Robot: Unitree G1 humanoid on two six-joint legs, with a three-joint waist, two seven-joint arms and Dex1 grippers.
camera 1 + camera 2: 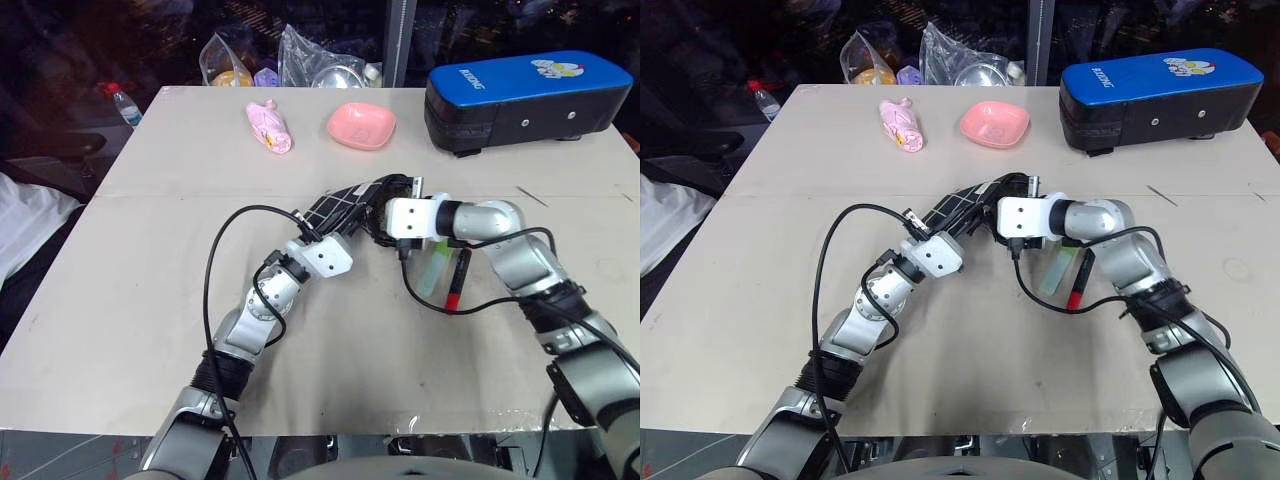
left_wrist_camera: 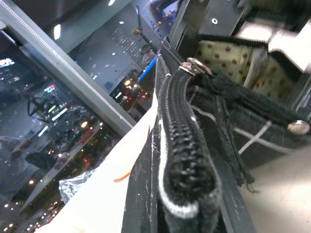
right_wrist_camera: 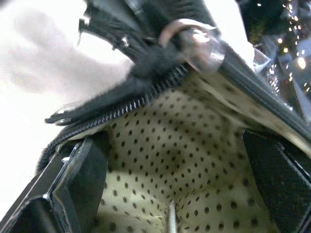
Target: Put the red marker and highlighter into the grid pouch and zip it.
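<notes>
Standing under both arms is a pale beige table with a seam line across its middle, and behind its far edge the room is dark, with glass that reflects small lights. The grid pouch is lifted off the table near the centre, one end raised by the left gripper, whose fingers are closed tight on the zipper end of the pouch. The right gripper has its fingers spread fully apart inside the mouth of the pouch, against the yellow dotted lining; they grasp nothing, they only keep the mouth wide. The highlighter and the red marker lie flat on the table just beside each other, under the right forearm and outside the pouch. At the far side of the table are a pink bowl, a pink packet, a big blue and black case and some clear plastic bags.
</notes>
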